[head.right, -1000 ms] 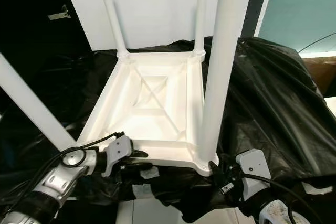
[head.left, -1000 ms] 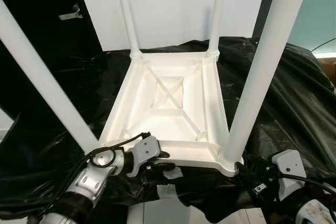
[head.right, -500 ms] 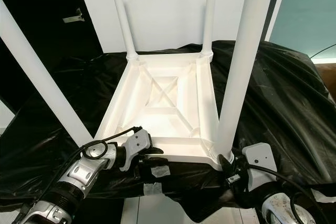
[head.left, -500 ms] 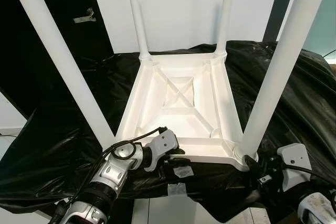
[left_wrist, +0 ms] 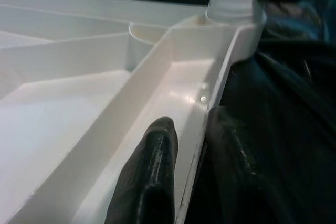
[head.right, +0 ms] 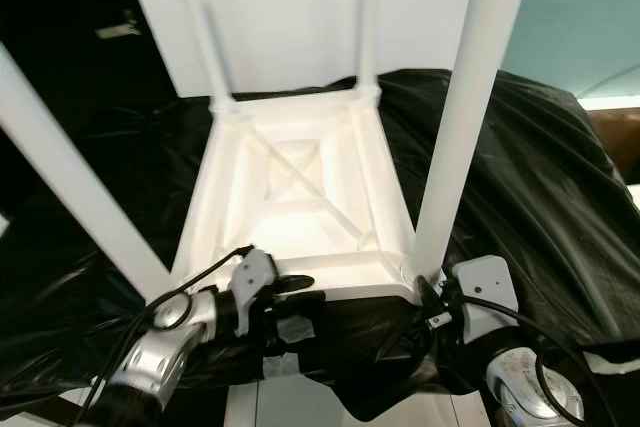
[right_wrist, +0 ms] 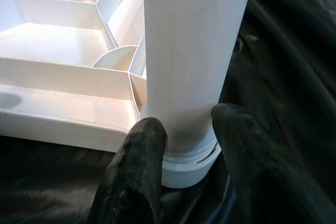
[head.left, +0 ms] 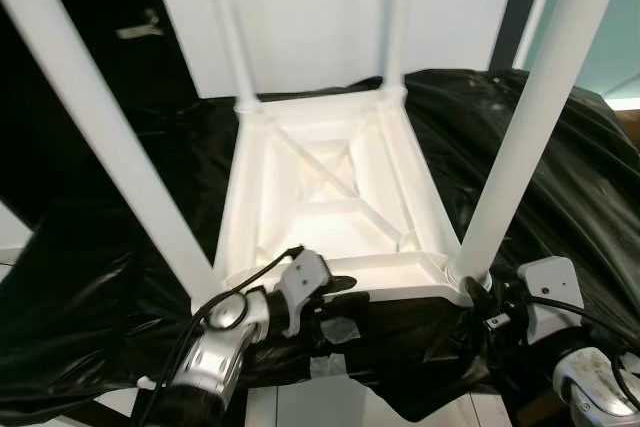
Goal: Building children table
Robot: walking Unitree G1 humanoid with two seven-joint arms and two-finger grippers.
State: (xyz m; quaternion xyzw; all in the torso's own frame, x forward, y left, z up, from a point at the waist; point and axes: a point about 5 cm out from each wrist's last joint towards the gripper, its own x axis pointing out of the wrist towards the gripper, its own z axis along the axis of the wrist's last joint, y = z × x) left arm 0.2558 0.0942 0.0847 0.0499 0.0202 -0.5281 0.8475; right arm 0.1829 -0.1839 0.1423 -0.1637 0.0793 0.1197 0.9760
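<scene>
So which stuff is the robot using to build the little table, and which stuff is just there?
For the job:
upside-down white table top
four white legs, nearest right one
left gripper pinching the top's rim
right gripper around that leg's base

Just there:
black plastic sheet
tape pieces
white board behind

We see the table [head.left: 330,187] now twisted, its far end swung left, the near right corner shifted across the black sheet [head.left: 560,177]
</scene>
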